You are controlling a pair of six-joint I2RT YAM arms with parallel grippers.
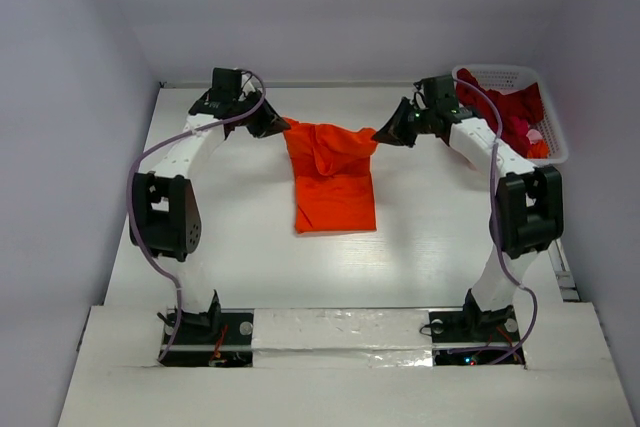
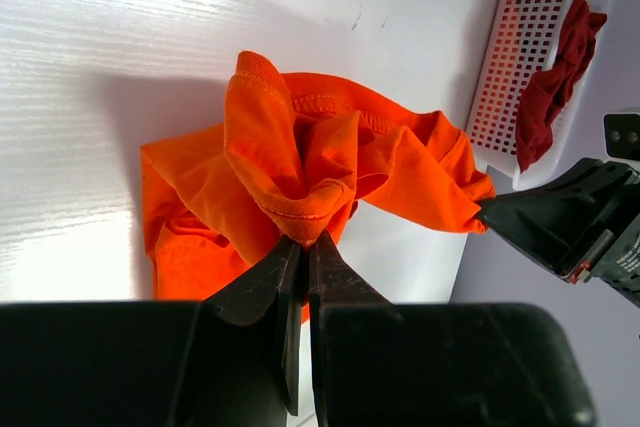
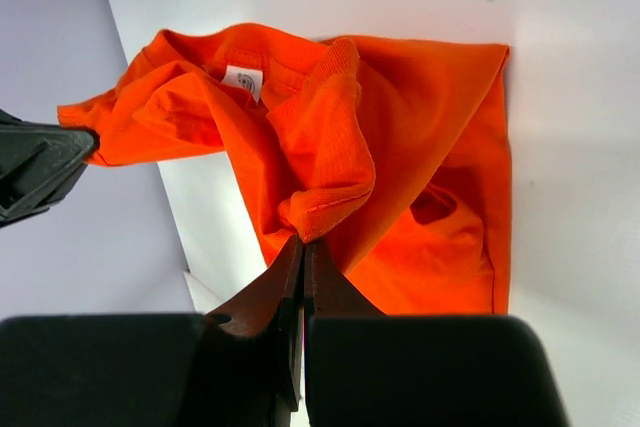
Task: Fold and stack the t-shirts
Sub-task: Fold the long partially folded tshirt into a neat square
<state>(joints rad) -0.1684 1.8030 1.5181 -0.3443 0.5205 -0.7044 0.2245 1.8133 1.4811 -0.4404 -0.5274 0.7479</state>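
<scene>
The bright orange t-shirt [image 1: 333,177] hangs between my two grippers above the far middle of the table, its lower part resting on the tabletop. My left gripper [image 1: 281,126] is shut on its left top edge; in the left wrist view [image 2: 303,239] a bunched hem of the shirt [image 2: 300,162] sits in the jaws. My right gripper [image 1: 381,134] is shut on the right top edge; in the right wrist view [image 3: 302,241] it pinches a fold of the shirt [image 3: 400,147]. Dark red and pink t-shirts [image 1: 510,107] lie heaped in the basket.
The white lattice basket [image 1: 555,137] stands at the far right corner against the wall, also in the left wrist view [image 2: 520,47]. Walls close the table on the left, back and right. The white table [image 1: 240,247] stretches toward the arm bases.
</scene>
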